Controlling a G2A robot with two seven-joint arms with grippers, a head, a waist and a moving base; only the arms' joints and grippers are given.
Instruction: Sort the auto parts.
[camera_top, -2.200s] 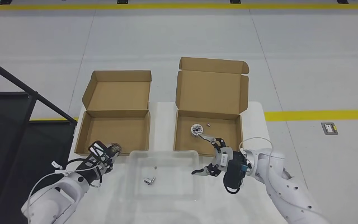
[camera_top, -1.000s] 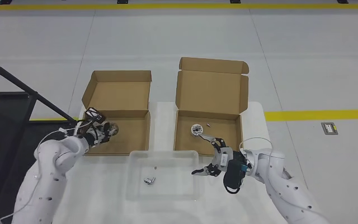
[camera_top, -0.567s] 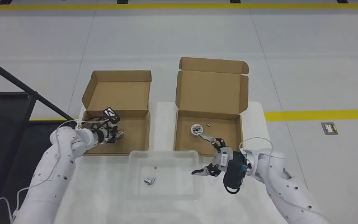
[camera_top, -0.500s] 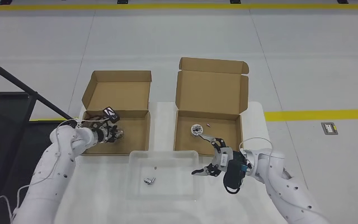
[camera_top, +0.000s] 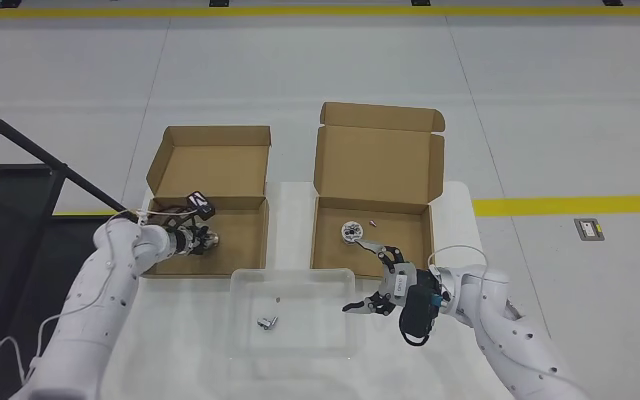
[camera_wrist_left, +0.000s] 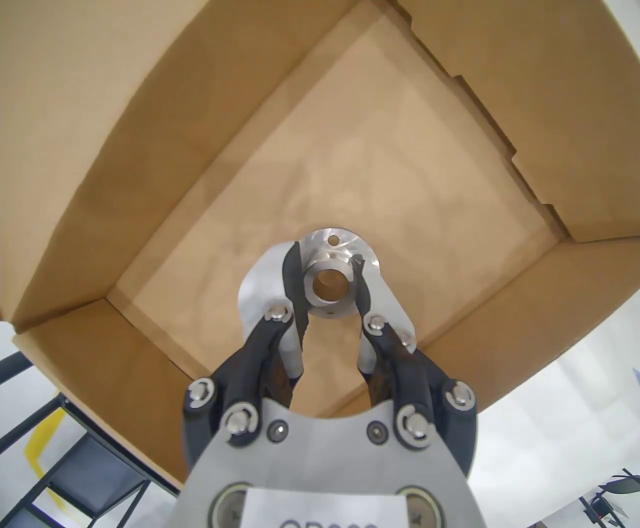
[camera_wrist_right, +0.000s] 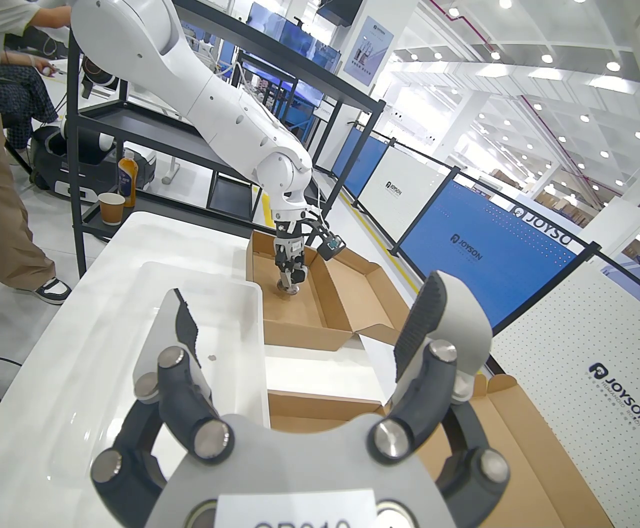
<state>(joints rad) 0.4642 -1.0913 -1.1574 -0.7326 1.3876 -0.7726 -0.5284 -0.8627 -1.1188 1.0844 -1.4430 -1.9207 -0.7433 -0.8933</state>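
Right gripper (camera_top: 356, 276) hung released over the 3 o'clock edge of the clear tray (camera_top: 310, 332). At the tray's 10 o'clock, left gripper (camera_wrist_left: 325, 260) clenched flanged hub (camera_wrist_left: 327, 289) inside left box (camera_top: 243, 232); bore axis upright, flange downward.

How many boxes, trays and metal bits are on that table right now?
Cardboard boxes: 2
Clear tray: 1
Metal parts: 5: a flanged part in the left fingers, two in the right box, two in the tray; two are tiny specks
Total: 8
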